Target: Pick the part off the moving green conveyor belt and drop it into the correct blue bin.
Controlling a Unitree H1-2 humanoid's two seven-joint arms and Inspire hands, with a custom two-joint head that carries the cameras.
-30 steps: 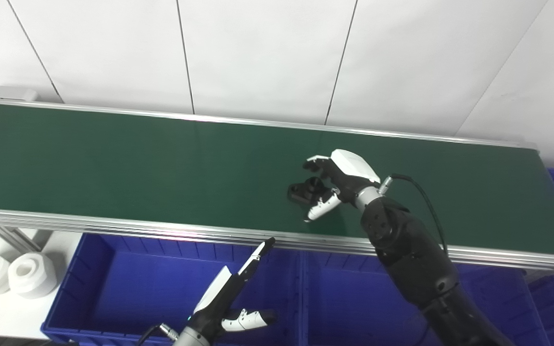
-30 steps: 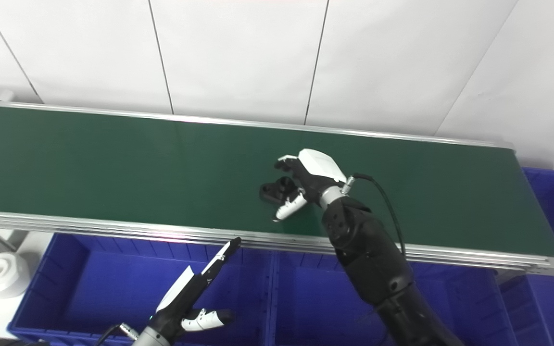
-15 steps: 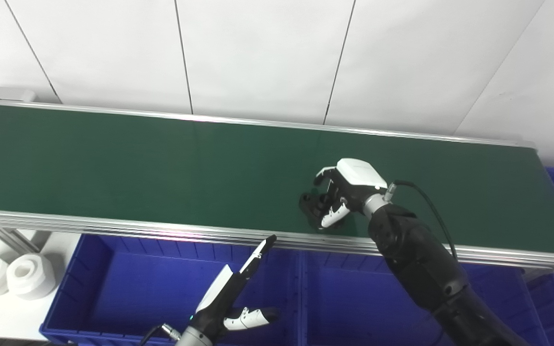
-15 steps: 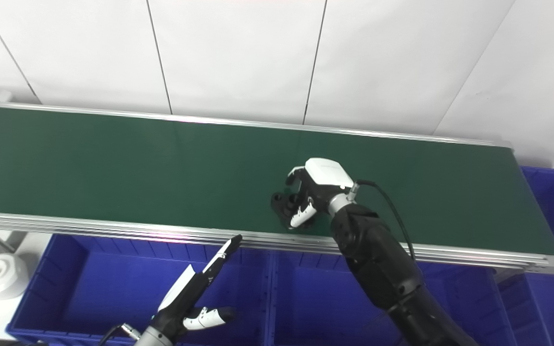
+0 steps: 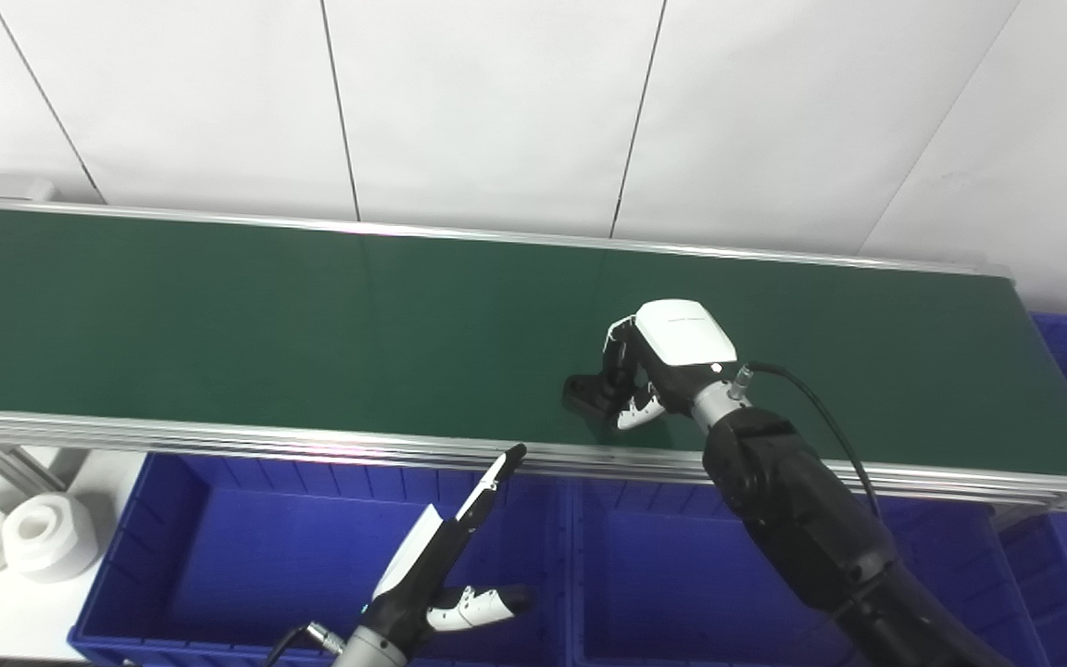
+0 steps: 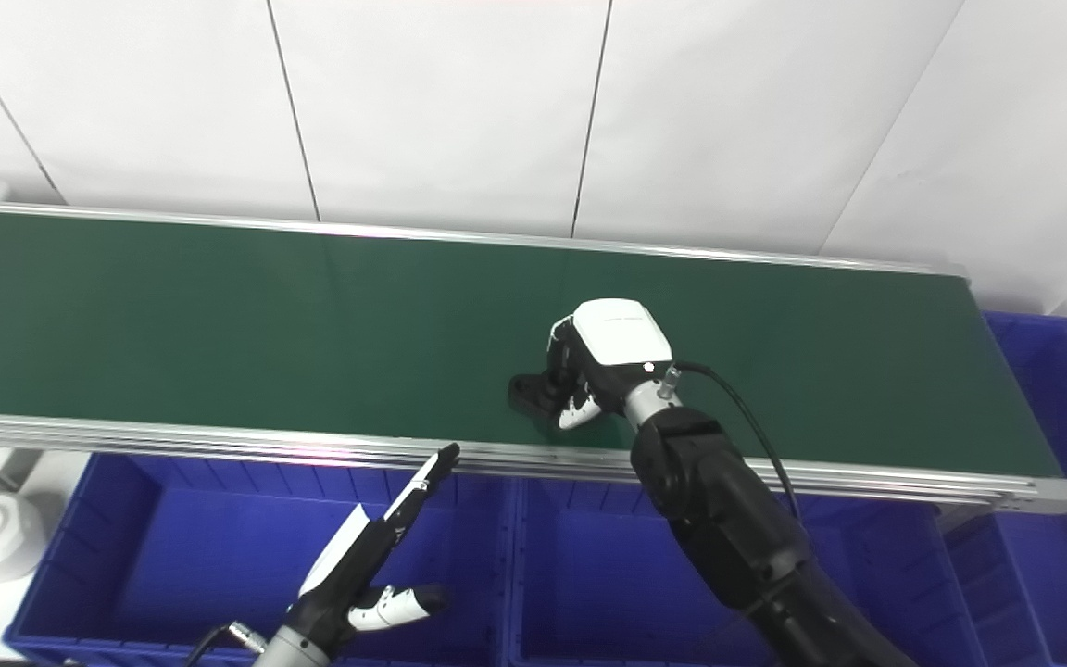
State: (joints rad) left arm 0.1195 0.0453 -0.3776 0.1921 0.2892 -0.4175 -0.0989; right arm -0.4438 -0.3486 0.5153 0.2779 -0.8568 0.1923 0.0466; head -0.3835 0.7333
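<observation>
Our right hand [image 5: 659,366] is curled down over the black part [image 5: 586,396], fingers on its far side and the white-tipped thumb [image 5: 633,416] tucked against its near side, so we read it as closed on the part. The part sits at the near half of the green conveyor belt [image 5: 219,324], and we cannot tell whether it has cleared the surface. The back of the hand faces up and toward us, wrist bent so the fingers point down and to the left, with the black forearm rising from the lower right across the belt's near rail.

To do this step well, we judge we should keep the squeeze firm, lift straight up before travelling, and clear the aluminium rail [image 5: 265,440] before swinging toward us over the blue bins [image 5: 645,593]. The part sticks out past the fingers on the left, so a tilt or a brush against the rail could twist it loose.

Our left hand [image 5: 445,565] hovers over the left blue bin [image 5: 219,556], fingers straight and spread from the thumb, holding nothing
</observation>
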